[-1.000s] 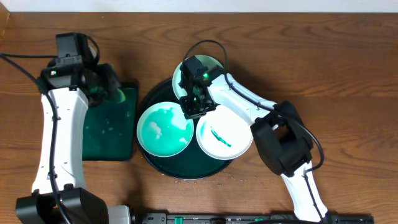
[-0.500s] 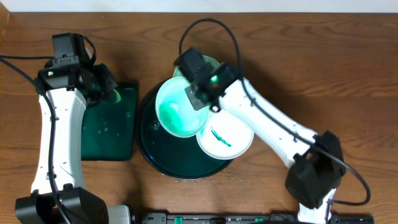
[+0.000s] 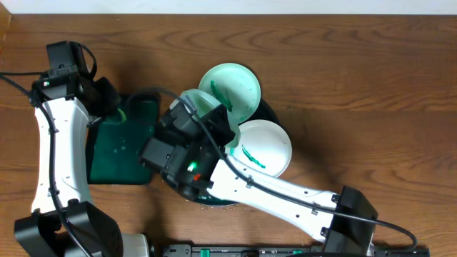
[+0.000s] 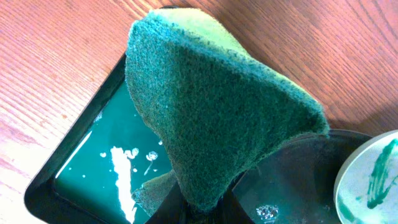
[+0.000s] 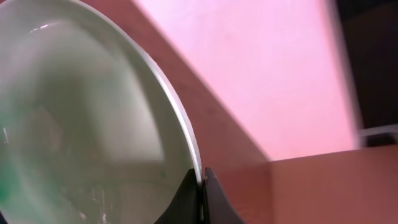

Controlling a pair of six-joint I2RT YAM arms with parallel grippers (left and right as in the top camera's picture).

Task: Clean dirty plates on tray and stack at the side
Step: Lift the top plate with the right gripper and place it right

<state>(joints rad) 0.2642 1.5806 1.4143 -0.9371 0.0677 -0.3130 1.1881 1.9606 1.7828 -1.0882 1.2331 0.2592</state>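
Observation:
My right gripper [image 5: 202,186] is shut on the rim of a pale-teal plate [image 5: 87,118]. It holds the plate tilted above the left part of the round black tray [image 3: 265,108]; the plate also shows in the overhead view [image 3: 208,114]. Two plates with green smears lie on the tray, one at the back [image 3: 230,89] and one at the right [image 3: 265,146]. My left gripper [image 4: 205,208] is shut on a dark green sponge [image 4: 211,112]. It holds the sponge over the rectangular tray [image 4: 106,162], next to the round tray [image 4: 292,180].
The rectangular dark green tray [image 3: 125,146] lies left of the round tray, with wet spots on it. My right arm [image 3: 271,189] stretches across the front of the round tray. The wooden table [image 3: 371,86] lies all around.
My right arm has swung left across the tray, lifting the teal plate and tilting it on edge. My left arm has drawn back a little to the left with the sponge.

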